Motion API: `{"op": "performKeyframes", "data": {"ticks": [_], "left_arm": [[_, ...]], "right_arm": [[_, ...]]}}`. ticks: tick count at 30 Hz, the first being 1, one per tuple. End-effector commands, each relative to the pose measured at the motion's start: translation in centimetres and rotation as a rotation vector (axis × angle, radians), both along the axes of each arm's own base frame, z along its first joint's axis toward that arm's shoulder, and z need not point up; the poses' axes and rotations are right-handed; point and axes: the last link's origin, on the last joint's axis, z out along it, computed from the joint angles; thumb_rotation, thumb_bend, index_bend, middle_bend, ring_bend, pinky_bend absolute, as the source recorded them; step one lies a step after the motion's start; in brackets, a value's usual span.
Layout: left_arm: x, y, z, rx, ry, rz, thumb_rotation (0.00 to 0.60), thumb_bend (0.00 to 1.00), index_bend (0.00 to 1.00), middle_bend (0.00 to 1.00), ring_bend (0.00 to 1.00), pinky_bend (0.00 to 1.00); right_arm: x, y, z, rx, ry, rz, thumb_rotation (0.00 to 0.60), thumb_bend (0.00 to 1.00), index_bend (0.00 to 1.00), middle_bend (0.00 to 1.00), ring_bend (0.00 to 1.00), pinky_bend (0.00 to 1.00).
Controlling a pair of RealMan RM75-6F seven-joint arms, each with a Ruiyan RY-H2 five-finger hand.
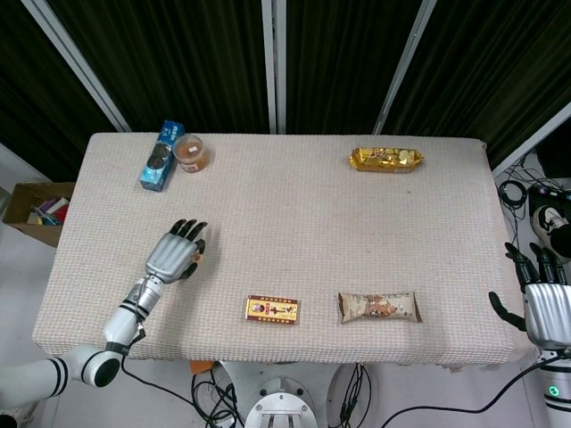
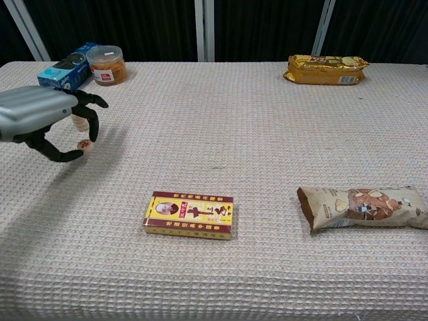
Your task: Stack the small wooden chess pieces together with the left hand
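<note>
wooden chess piece (image 2: 83, 144) pinched by left hand (image 2: 41, 122) | red box (image 2: 189, 214) near

This looks like a robot test lab rather than a home or shop. A single table (image 1: 285, 178) under a woven beige cloth stands alone against black ribbed curtains (image 1: 187, 53) hung between pale metal posts (image 1: 275, 62) at 12 o'clock. Loose cables (image 1: 357, 392) trail on the bare floor at 6 o'clock, beside a round machine base (image 1: 281, 412). A cardboard box (image 1: 36, 212) of oddments sits on the floor at 9 o'clock, and more gear and cords (image 1: 535, 201) lie at 3 o'clock.
</note>
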Motion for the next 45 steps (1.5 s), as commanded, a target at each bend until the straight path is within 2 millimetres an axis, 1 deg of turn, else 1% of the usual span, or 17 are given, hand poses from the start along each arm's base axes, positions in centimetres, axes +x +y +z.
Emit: {"op": "performKeyframes", "data": {"ticks": [1,2,5,7,8,11,15,21,29,45], "left_arm": [[1.1,1.5,2.2,0.048,-0.059,0.007,0.600,0.39,0.51,0.08,0.06,0.11],[1.4,2.2,2.8,0.063,-0.069,0.012,0.600,0.39,0.51,0.08,0.06,0.11],[1.7,4.1,3.9,0.089,-0.081,0.048,0.600,0.39,0.51,0.08,0.06,0.11],[1.6,5.2,4.2,0.095,-0.074,0.076,0.600,0.39,0.50,0.08,0.06,0.11],[1.5,5.9,4.2,0.096,-0.065,0.094,0.600,0.39,0.50,0.08,0.06,0.11],[1.2,6.9,3.7,0.085,-0.040,0.133,0.600,0.39,0.50,0.08,0.06,0.11],[0.6,7.7,2.9,0.073,-0.004,0.171,0.600,0.39,0.50,0.08,0.06,0.11],[-0.1,8.3,2.4,0.068,0.012,0.213,0.600,0.39,0.49,0.08,0.06,0.11],[0.1,8.3,2.3,0.058,0.022,0.217,0.600,0.39,0.48,0.08,0.06,0.11],[-0.3,8.2,2.3,0.056,0.042,0.237,0.600,0.39,0.45,0.08,0.06,0.11]], "right_arm": [[0.0,0.0,0.0,-0.001,0.001,0.002,0.600,0.23,0.10,0.27,0.05,0.13],[0.1,0.0,0.0,0.000,0.001,0.002,0.600,0.23,0.10,0.27,0.05,0.13],[0.1,0.0,0.0,0.002,0.001,0.003,0.600,0.23,0.10,0.27,0.05,0.13],[0.1,0.0,-0.1,0.003,0.001,0.002,0.600,0.23,0.10,0.27,0.05,0.13],[0.1,0.0,-0.1,0.003,0.001,0.002,0.600,0.23,0.10,0.27,0.05,0.13],[0.0,0.0,-0.1,0.002,-0.001,-0.003,0.600,0.24,0.10,0.27,0.05,0.13],[-0.2,-0.1,-0.1,0.004,-0.002,-0.008,0.600,0.23,0.10,0.27,0.05,0.13],[-0.3,-0.2,0.0,0.003,-0.002,-0.013,0.600,0.23,0.10,0.27,0.04,0.13],[-0.4,-0.4,-0.1,0.006,-0.005,-0.018,0.600,0.23,0.10,0.27,0.04,0.13],[-0.6,-0.5,-0.1,0.006,-0.007,-0.024,0.600,0.24,0.10,0.27,0.04,0.13]]}}
